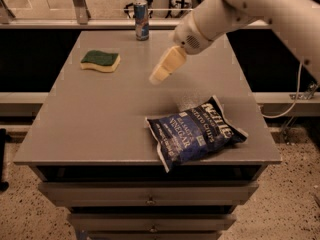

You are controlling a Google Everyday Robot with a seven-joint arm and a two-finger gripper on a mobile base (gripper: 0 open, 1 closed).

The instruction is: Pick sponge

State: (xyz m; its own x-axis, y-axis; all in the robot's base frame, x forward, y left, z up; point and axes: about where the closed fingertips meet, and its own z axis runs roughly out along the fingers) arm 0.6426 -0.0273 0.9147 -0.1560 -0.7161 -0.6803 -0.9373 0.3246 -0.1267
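Fingers (168,64): fully open, a wide gap between them, gripping nothing.
Gripper (156,77): hovers over mid-table (100,116).
Sponge (100,61): lying flat, at ten o'clock from the fingertips, well apart.

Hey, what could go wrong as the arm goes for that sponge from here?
The gripper hovers mid-table, right of the sponge; a low sideways approach might push the sponge toward the left edge of the table rather than grasp it. The can stands behind that path, so a wide swing might topple it.
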